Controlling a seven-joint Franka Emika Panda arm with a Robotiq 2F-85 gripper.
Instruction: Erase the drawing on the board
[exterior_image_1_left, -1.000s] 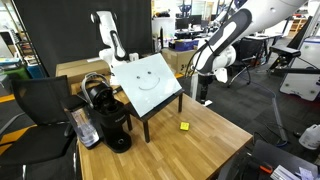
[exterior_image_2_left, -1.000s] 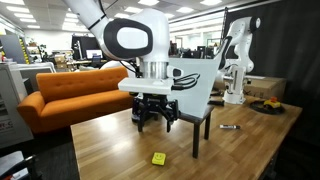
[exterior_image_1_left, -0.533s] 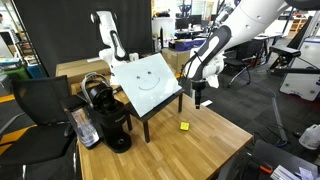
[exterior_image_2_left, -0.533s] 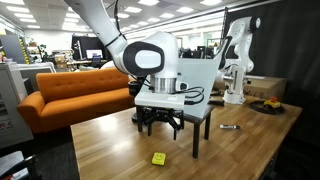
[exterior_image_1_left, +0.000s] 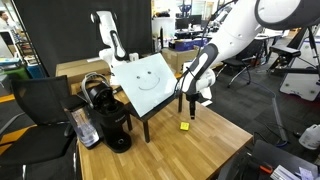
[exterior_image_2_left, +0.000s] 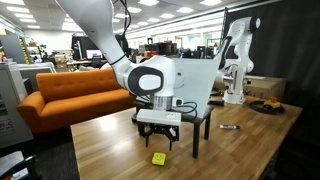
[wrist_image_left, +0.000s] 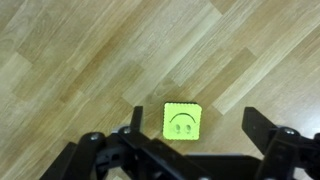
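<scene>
The white board stands tilted on a dark frame stand, and the drawing, a thin-lined smiley face, shows on it in an exterior view. Part of the drawing also shows from the opposite side. A small yellow square pad lies on the wooden table in front of the stand. My gripper hangs just above it, open and holding nothing. In the wrist view the pad, printed with a smiley, lies between the spread fingers, nearer the left one; my gripper does not touch it.
A black coffee machine and a black chair stand at one end of the table. A white robot arm rises behind the board. A small marker lies on the wooden table. An orange sofa stands beyond it.
My arm has swung in towards the board and come down, from well above the table to just over the yellow pad. The jaws have stayed open.
</scene>
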